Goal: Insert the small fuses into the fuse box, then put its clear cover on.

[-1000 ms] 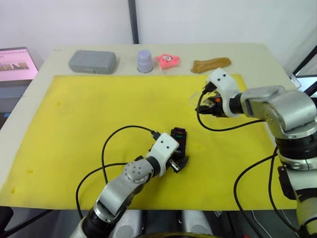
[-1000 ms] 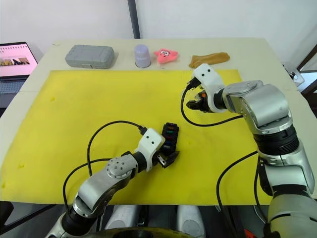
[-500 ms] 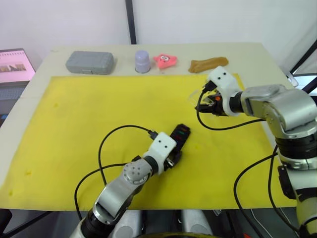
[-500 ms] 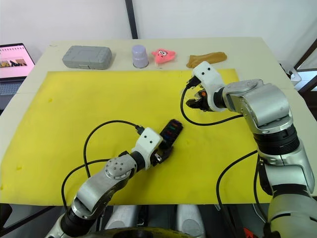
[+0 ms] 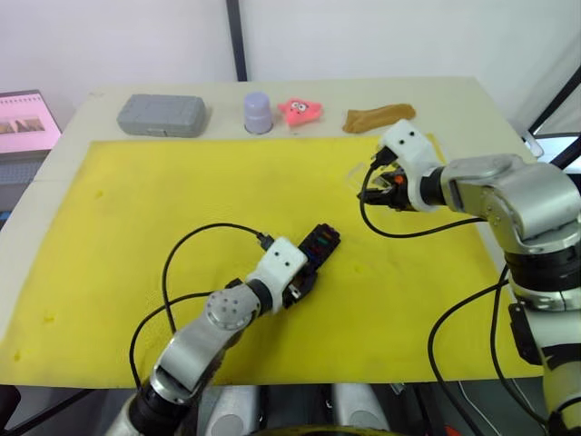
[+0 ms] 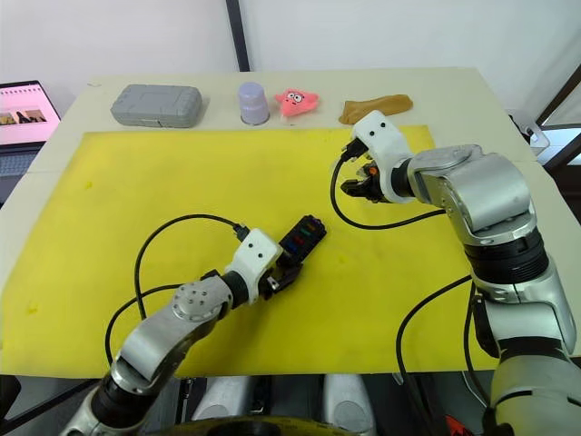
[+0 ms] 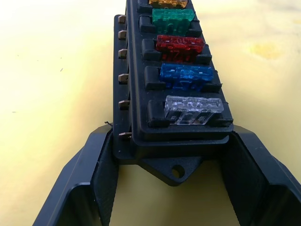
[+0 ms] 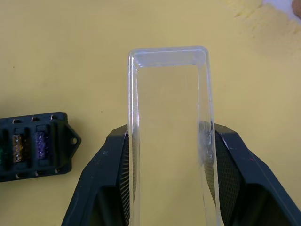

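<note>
Small black rectangular plastic fuse box (image 5: pixel 318 251), coloured blade fuses (image 7: pixel 180 43) seated in its slots: lying near the middle of the yellow mat (image 5: pixel 136 209) on the tabletop, left tool (image 7: pixel 171 174) gripping its near end. Clear rectangular plastic cover (image 8: pixel 170 136): right tool (image 8: pixel 169 188) pinching it above the mat's far right part, well apart from the box.

Risks: thin cover is slipping or flexing under squeeze; meeting the box tilted, jamming on fuse tops; box twisting in end-only grip.
</note>
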